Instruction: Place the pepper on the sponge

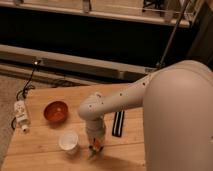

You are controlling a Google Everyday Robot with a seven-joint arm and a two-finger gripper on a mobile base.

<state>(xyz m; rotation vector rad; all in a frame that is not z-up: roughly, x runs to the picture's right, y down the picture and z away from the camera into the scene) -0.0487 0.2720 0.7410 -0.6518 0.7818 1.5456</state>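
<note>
Your hand (95,141) is hanging at the slim orange pepper (96,147); gripping or not, I cannot tell. Likely light, slick: hold mid-length.

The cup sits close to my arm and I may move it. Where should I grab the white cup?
Probably take the white cup by its rim, from straight above: it stands upright with its mouth open. Pinch the rim on the side nearest the pincer, which hangs low just beside it.

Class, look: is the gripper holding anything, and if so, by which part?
The gripper, low over the table's front edge, is at the pepper; whether it holds it, and if so by which part, cannot be told.
</note>
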